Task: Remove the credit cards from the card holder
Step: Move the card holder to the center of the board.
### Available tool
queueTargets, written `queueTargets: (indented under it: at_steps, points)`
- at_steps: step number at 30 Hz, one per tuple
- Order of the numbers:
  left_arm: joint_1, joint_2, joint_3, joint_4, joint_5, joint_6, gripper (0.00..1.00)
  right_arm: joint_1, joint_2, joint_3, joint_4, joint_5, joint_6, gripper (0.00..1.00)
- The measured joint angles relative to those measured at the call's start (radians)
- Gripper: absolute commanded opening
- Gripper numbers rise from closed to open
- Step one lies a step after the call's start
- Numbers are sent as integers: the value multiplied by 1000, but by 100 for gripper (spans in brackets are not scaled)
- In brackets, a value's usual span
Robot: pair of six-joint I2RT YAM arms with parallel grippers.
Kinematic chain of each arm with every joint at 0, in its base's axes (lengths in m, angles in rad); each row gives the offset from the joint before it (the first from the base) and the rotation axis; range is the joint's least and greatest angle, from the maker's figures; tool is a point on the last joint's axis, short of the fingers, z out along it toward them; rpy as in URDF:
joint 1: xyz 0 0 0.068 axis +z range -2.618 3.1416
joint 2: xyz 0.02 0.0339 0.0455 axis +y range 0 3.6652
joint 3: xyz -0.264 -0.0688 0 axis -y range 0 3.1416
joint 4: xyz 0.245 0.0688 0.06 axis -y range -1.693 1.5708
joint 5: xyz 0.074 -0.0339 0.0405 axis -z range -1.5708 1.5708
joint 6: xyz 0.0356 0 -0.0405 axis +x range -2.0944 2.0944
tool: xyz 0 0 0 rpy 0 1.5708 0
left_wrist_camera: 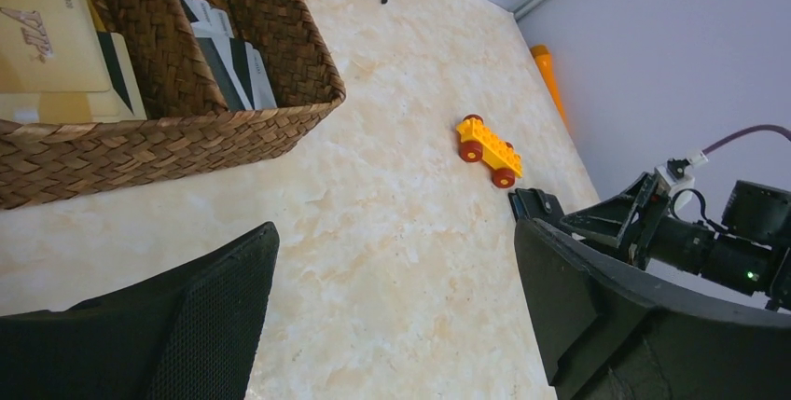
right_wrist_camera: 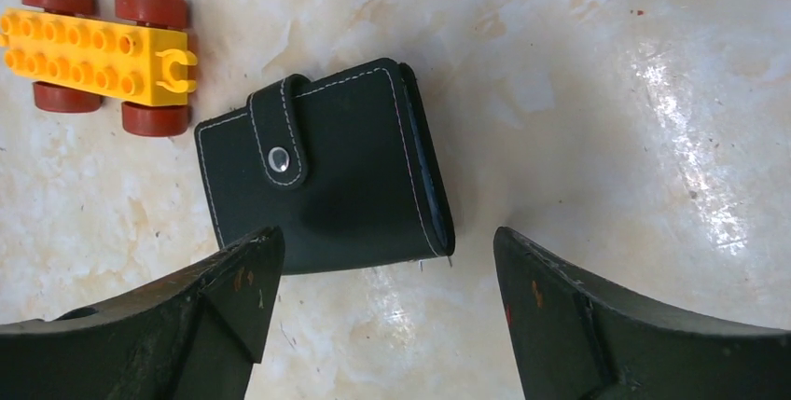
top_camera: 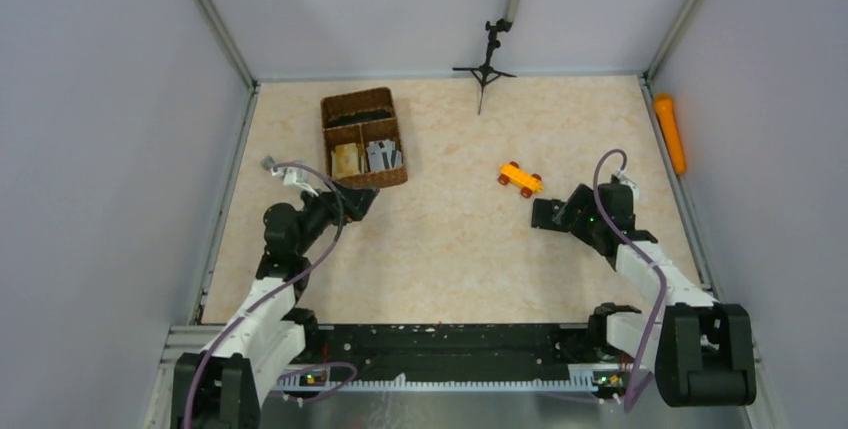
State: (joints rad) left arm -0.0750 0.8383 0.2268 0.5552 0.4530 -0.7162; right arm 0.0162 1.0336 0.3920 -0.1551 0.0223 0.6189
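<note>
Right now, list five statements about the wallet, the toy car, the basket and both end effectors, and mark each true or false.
1. The card holder lies closed on the table with its snap strap fastened. True.
2. The right end effector is clamped on the card holder. False: its jaws stand open and grip nothing.
3. The toy car sits inside the wicker basket. False: it stands on the table beside the card holder.
4. The wicker basket has cards in its compartments. True.
5. The left end effector holds a card. False: it is open and empty, near the basket.
</note>
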Motion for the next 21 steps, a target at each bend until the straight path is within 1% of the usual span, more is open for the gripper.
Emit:
queueTargets:
  at_steps: [2, 3, 6, 8, 9, 10, 11, 12, 17, 21]
  points:
    - [-16, 0, 2, -3, -2, 16, 99, 0, 43, 14, 9, -7, -6, 74]
    - [-26, 0, 3, -6, -2, 24, 99, 0, 69, 24, 16, -13, -9, 70]
    - [-51, 3, 12, -11, -2, 47, 99, 0, 117, 48, 44, -28, -16, 51]
    - [-71, 14, 24, -17, -3, 63, 99, 0, 125, 49, 58, -32, -25, 34]
    - [-84, 23, 32, -18, -5, 69, 99, 0, 125, 49, 60, -33, -29, 27]
    - [-96, 32, 39, -19, -6, 75, 99, 0, 125, 49, 64, -38, -33, 13]
    - [-109, 45, 48, -21, -6, 84, 99, 0, 125, 49, 67, -44, -37, 5]
    - [-123, 60, 57, -25, -6, 91, 99, 0, 125, 49, 66, -50, -40, 0]
    - [-193, 111, 89, -41, -10, 119, 99, -1, 83, 49, 61, -145, -43, 0]
    - [-254, 159, 126, -71, -24, 148, 98, 40, -22, 43, 67, -243, -12, 0]
